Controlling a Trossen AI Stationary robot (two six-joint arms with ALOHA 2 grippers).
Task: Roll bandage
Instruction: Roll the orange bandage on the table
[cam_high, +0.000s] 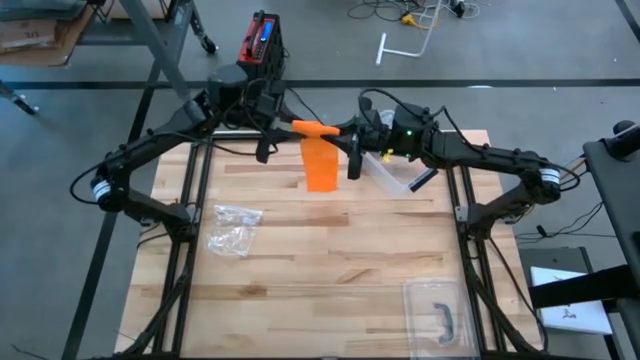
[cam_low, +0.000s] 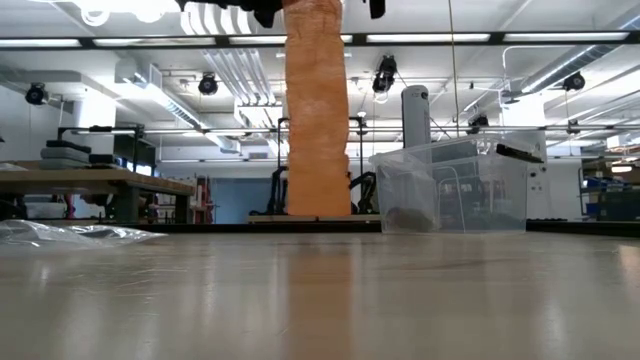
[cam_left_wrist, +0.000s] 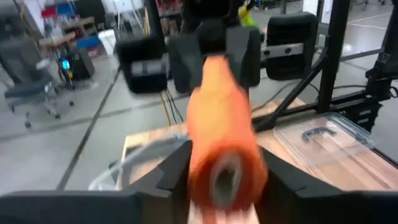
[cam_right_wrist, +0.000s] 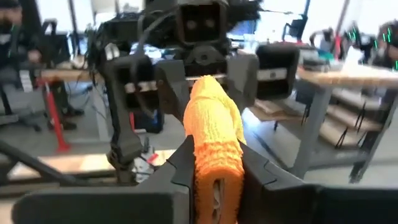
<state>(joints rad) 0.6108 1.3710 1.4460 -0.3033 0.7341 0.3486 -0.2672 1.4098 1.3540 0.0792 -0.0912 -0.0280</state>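
Nearest the front edge of the pale wooden worktop (cam_high: 330, 270), by its right corner, lies a clear flat plastic lid with a dark handle (cam_high: 437, 315). Farther back, near the left edge, sits a crumpled clear plastic bag (cam_high: 232, 228). Toward the rear edge, right of centre, stands a clear plastic tub (cam_low: 455, 190). Beside it, above the rear middle of the worktop, the orange knitted elastic bandage (cam_high: 320, 160) is held up in the air: its rolled part stretches crosswise between the two arms, and a loose strip hangs straight down from it toward the wood. The left gripper (cam_high: 290, 126) is opening around one end of the roll, its fingers (cam_left_wrist: 174, 168) letting go of it. The right gripper (cam_high: 345, 130) grasps the opposite end, with its fingers (cam_right_wrist: 183, 158) snug against the bandage.
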